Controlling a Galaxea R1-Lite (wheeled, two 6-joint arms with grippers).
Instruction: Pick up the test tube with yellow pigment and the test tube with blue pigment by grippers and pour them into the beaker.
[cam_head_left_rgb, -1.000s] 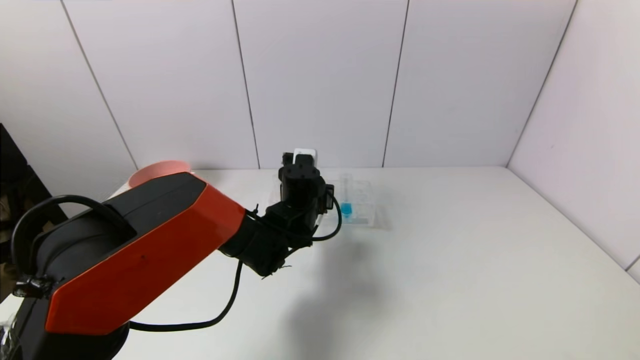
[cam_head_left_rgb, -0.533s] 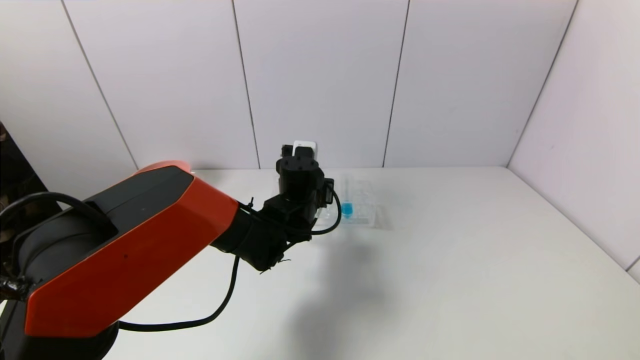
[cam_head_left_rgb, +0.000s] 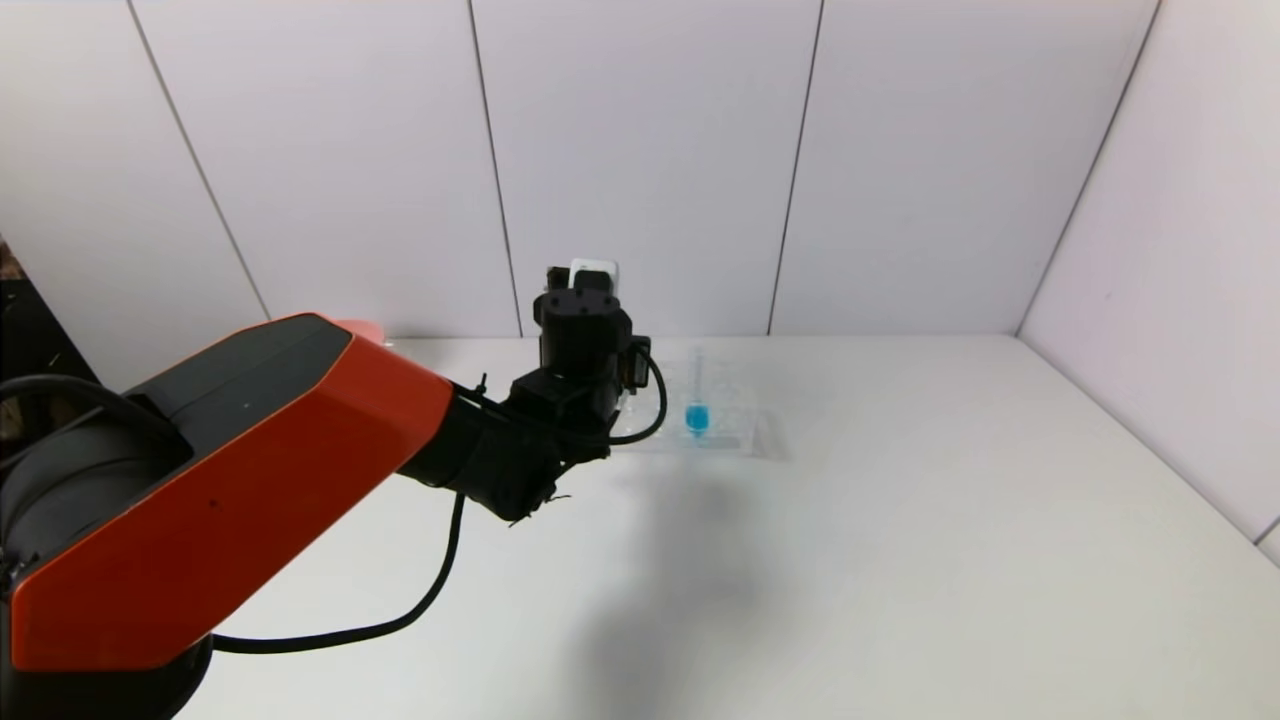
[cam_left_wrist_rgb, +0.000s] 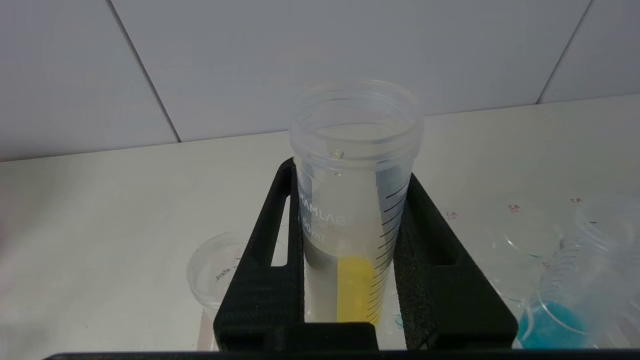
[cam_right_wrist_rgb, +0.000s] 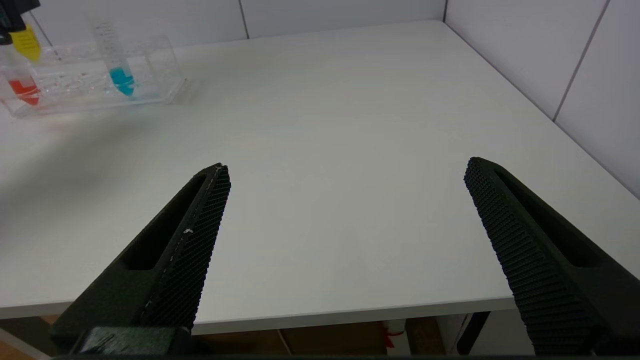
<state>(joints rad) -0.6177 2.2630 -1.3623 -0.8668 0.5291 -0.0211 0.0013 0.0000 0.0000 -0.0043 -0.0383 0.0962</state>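
Note:
My left gripper (cam_left_wrist_rgb: 350, 172) is shut on the test tube with yellow pigment (cam_left_wrist_rgb: 356, 287), which stands upright between the black fingers. It is lifted above the clear rack (cam_head_left_rgb: 735, 425) at the back of the table. The right wrist view shows its yellow tip (cam_right_wrist_rgb: 25, 42) raised over the rack's end. The test tube with blue pigment (cam_head_left_rgb: 697, 400) stands in the rack, to the right of the left wrist (cam_head_left_rgb: 585, 330). My right gripper (cam_right_wrist_rgb: 347, 200) hangs open and empty over the table's front edge. The beaker is out of view.
A tube with red liquid (cam_right_wrist_rgb: 22, 90) stands in the rack's left end. The rim of a pink bowl (cam_head_left_rgb: 365, 328) peeks out behind the left arm's orange shell (cam_head_left_rgb: 230, 480). White walls close off the table at the back and right.
The left gripper has risen and drifted a little to the left, carrying the yellow tube with it. The blue tube and the rack have stayed put.

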